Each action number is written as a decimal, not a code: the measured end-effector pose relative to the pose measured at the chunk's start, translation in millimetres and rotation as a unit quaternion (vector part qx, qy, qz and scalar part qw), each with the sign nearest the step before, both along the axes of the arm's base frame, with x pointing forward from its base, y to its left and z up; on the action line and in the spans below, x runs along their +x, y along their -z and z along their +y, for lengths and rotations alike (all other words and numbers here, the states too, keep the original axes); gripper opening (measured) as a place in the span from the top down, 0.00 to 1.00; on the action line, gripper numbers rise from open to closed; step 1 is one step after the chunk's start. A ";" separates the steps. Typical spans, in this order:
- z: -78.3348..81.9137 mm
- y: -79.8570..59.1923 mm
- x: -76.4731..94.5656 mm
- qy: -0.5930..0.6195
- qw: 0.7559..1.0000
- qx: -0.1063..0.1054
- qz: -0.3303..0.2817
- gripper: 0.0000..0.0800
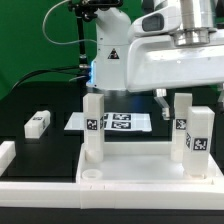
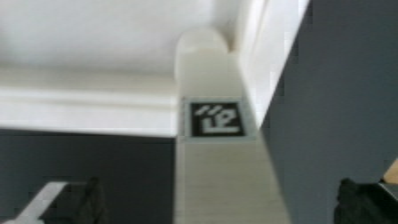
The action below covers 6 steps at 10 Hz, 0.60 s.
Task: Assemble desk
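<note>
the desk top (image 1: 120,172), a white tray with a raised rim, lies on the black counter (image 1: 30,100) at the near edge of the exterior view. three white legs stand upright on it. the left leg (image 1: 93,125) stands at the desk top's corner on the exterior view's left, with a black-and-white tag facing the camera. the rear right leg (image 1: 182,115) and the front right leg (image 1: 198,142) stand close together at the desk top's side on the exterior view's right, each showing a tag. a loose leg (image 1: 37,123) lies flat on the counter, beyond the desk top's left corner and well apart from it. the marker board (image 1: 115,122) lies flat on the counter behind the desk top, between the left leg and the two right ones. the white robot arm (image 1: 175,55) hangs above the right side of the desk top.

in the wrist view the end effector (image 2: 217,200) is spread wide and holds nothing. its dark fingers (image 2: 63,200) show at either edge of the picture. a tagged leg (image 2: 217,150) runs up the middle between them, touching neither, its tip against the white rim of the desk top (image 2: 89,85). i cannot tell which of the upright legs this one is.
</note>
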<state>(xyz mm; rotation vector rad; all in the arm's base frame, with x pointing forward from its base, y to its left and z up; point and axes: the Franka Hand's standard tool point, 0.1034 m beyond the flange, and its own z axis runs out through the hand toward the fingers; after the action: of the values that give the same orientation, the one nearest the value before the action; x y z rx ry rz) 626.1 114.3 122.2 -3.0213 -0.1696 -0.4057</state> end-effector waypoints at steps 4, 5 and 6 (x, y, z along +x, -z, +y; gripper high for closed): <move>-8.2 15.1 3.4 0.000 0.989 -0.019 0.144 0.19; -7.2 14.3 7.3 -0.002 0.988 -0.021 0.153 0.19; -7.5 15.0 7.6 -0.002 0.988 -0.021 0.151 0.19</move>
<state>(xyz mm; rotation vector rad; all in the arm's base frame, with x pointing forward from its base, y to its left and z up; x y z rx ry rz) 633.7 106.8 107.1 -3.0729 -0.1616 0.0593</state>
